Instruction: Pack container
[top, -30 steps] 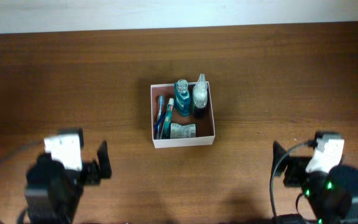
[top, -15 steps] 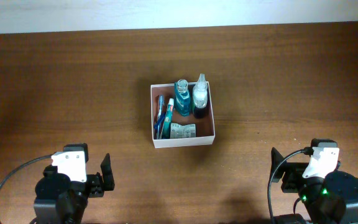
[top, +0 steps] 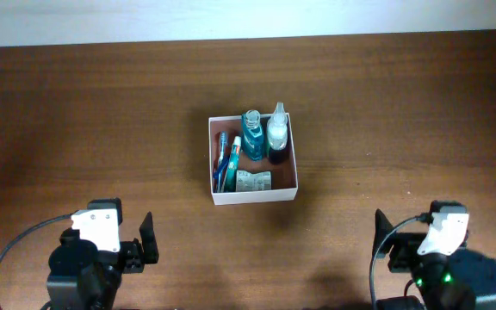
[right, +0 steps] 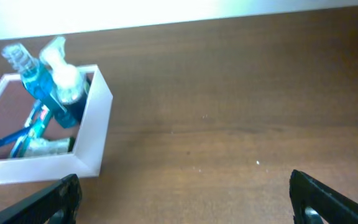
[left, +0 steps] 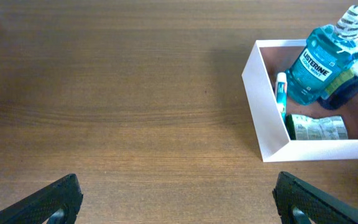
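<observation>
The container [top: 254, 197], a shallow square box with white walls and a reddish-brown inside, sits mid-table. In it are a blue mouthwash bottle [top: 252, 135], a white spray bottle [top: 277, 131], a toothbrush and a toothpaste tube [top: 228, 159], and a small pale tube [top: 254, 180]. The container also shows in the left wrist view [left: 263, 112] and the right wrist view [right: 98, 118]. My left gripper [left: 179, 202] is wide open and empty over bare wood, near the front left [top: 145, 241]. My right gripper [right: 185, 199] is wide open and empty, near the front right [top: 386, 234].
The brown wooden table [top: 386, 103] spreads all round the box. A pale wall strip [top: 248, 17] runs along its far edge. Both arm bases and their cables sit at the front edge.
Both arms have drawn back toward the front edge, the left mostly in the first half second, the right a little more just now. The box and its contents have not moved.
</observation>
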